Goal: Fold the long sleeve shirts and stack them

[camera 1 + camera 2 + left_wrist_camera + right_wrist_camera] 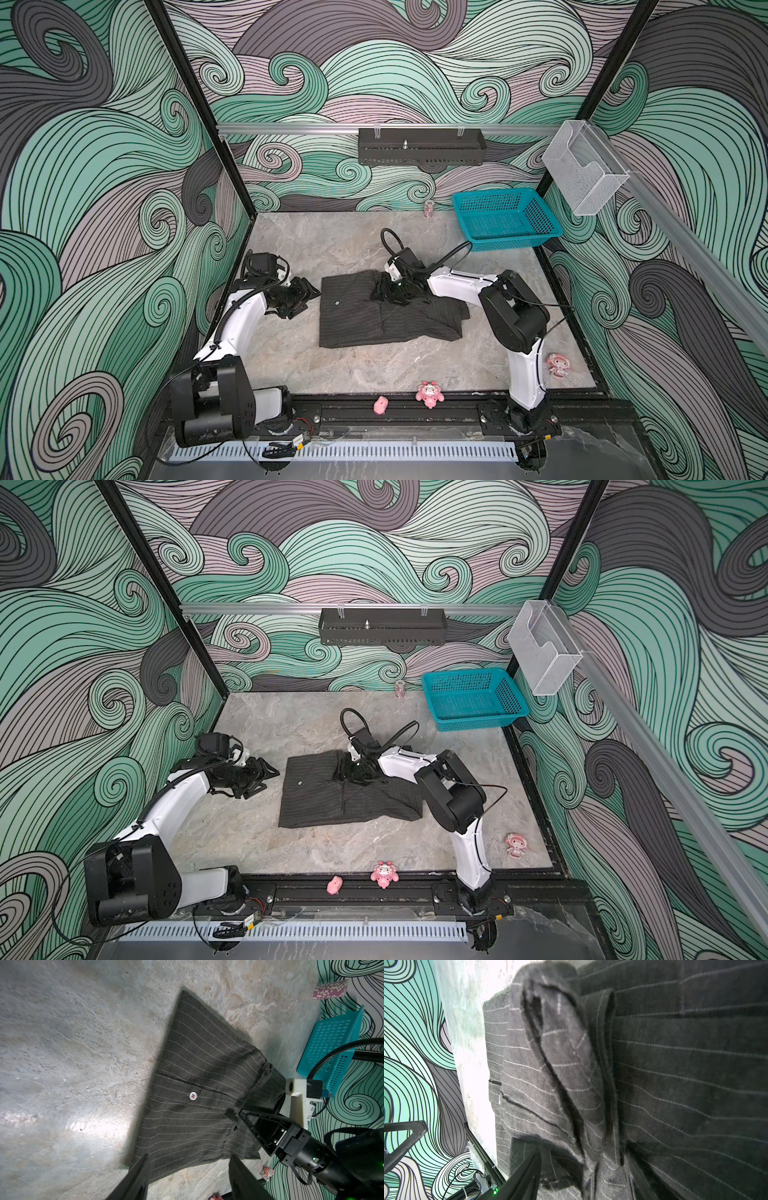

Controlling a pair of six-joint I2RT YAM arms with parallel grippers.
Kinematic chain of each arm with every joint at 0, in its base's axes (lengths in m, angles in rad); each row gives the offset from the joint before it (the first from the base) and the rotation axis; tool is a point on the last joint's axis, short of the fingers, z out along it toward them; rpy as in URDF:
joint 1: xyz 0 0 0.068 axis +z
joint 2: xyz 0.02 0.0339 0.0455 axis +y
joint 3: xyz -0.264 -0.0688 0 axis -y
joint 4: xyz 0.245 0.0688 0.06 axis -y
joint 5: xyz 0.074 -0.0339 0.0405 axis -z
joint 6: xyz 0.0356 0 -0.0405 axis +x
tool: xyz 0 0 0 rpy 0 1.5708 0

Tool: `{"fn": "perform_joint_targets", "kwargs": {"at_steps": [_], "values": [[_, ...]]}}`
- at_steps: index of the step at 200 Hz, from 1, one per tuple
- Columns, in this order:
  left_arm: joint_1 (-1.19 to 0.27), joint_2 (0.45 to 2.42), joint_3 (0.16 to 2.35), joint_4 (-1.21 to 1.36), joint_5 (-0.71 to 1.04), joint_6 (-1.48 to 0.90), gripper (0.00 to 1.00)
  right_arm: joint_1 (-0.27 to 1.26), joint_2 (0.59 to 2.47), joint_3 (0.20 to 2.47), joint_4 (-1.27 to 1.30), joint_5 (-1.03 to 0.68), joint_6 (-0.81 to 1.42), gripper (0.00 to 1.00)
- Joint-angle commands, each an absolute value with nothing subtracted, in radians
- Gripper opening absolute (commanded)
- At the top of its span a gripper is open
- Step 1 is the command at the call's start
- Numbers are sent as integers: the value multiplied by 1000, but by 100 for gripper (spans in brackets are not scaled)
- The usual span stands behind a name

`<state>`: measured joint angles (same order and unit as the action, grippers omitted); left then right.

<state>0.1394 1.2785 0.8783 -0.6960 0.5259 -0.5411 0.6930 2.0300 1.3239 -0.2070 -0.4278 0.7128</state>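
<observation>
My left gripper (311,297) stood released beside the shirt (365,328); whether my right gripper (388,293) pinched the raised fold (566,1053) I could not tell; I judged it wanted flattening slowly.

Blurry shirt (591,1068) fold (right wrist view)

Charcoal shirt (365,320) (pale pinstripes), teal basket (507,245).

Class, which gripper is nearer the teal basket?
Right. The right gripper is on the shirt, toward the basket; the left gripper is off the shirt's opposite edge.
</observation>
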Motion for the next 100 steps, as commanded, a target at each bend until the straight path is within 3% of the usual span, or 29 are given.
{"fn": "perform_joint_targets", "kwargs": {"at_steps": [1,62,100], "values": [[156,1273,873,-710,553,-523,63,701,2050,1359,-200,-439,716,65],[178,1284,875,-704,577,-517,62,722,2141,1374,-140,-486,772,60],[184,1292,865,-698,581,-512,62,736,2083,1393,-208,-430,719,32]]}}
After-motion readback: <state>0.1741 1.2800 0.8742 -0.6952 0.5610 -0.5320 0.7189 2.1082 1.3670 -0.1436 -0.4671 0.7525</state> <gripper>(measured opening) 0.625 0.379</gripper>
